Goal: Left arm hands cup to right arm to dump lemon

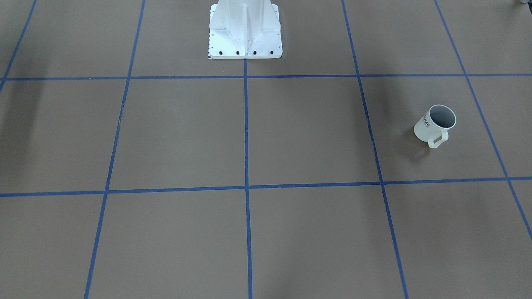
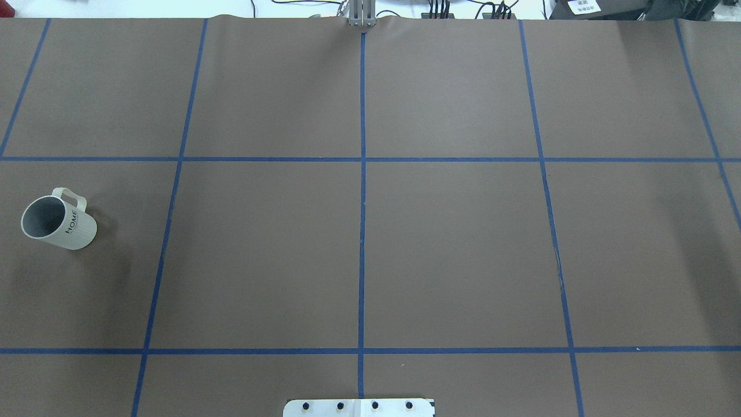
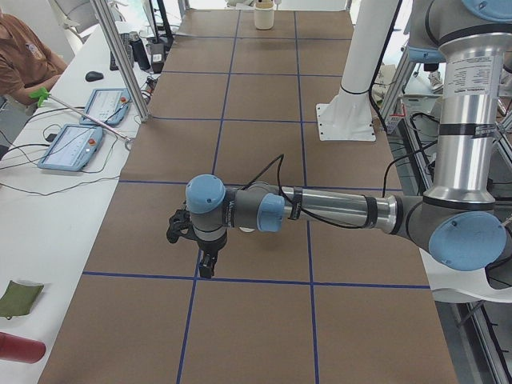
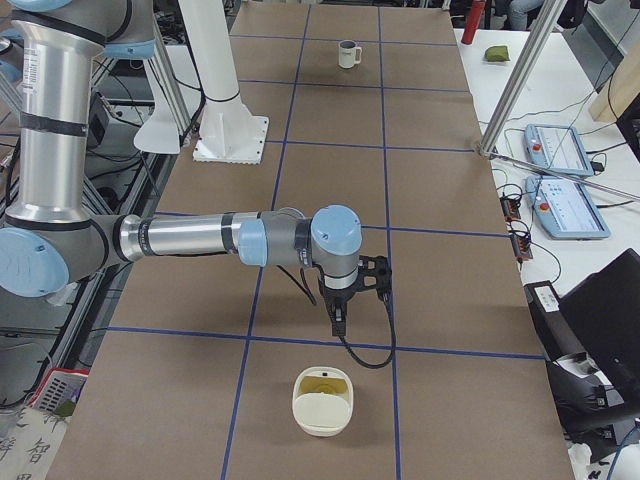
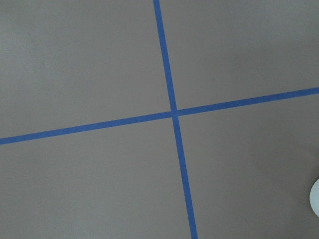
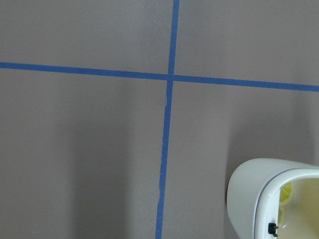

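Observation:
The cup (image 2: 58, 223), a white mug lettered "HOME", stands upright on the robot's left part of the table (image 2: 451, 249), also seen as the cup (image 1: 435, 124) and far off as the cup (image 4: 347, 53). What shows of its inside is dark grey; no lemon shows there. The left gripper (image 3: 206, 268) hangs high over the table on the outstretched left arm (image 3: 336, 210), apart from the cup. At the table's other end the right gripper (image 4: 338, 320) hangs the same way. Both show only in the side views, so I cannot tell whether they are open or shut.
A cream container (image 4: 322, 400) with something yellow-green inside sits on the table's right end, below the right gripper; the container (image 6: 271, 201) fills the right wrist view's corner. The white pedestal base (image 1: 245, 31) stands at the table's robot side. Tablets (image 3: 76, 148) and a person's sleeve (image 3: 20, 60) are across the table from it.

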Robot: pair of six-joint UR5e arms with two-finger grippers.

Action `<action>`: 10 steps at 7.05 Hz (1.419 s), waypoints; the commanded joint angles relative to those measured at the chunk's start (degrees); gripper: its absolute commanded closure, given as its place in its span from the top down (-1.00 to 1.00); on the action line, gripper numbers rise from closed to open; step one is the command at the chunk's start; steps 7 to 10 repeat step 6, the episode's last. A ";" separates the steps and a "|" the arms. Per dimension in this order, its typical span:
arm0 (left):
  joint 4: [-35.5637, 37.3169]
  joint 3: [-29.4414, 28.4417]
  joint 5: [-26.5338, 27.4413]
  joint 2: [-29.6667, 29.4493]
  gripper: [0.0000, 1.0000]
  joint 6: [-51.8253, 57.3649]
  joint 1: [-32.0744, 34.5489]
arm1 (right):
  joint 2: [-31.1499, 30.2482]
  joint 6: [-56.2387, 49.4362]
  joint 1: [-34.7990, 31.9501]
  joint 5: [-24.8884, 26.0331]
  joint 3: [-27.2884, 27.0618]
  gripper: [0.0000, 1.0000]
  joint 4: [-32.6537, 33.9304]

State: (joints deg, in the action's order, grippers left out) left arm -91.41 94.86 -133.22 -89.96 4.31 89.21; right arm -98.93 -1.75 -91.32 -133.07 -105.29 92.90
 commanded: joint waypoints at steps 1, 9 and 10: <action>0.09 -0.02 2.76 -0.21 1.00 -3.05 0.00 | -0.04 0.34 0.00 -0.09 0.09 1.00 0.09; 0.00 0.15 3.85 -0.12 1.00 -12.13 -0.18 | -0.13 0.34 0.00 0.17 0.09 1.00 0.00; 0.00 0.15 3.85 -0.12 1.00 -12.13 -0.18 | -0.13 0.34 0.00 0.17 0.09 1.00 0.00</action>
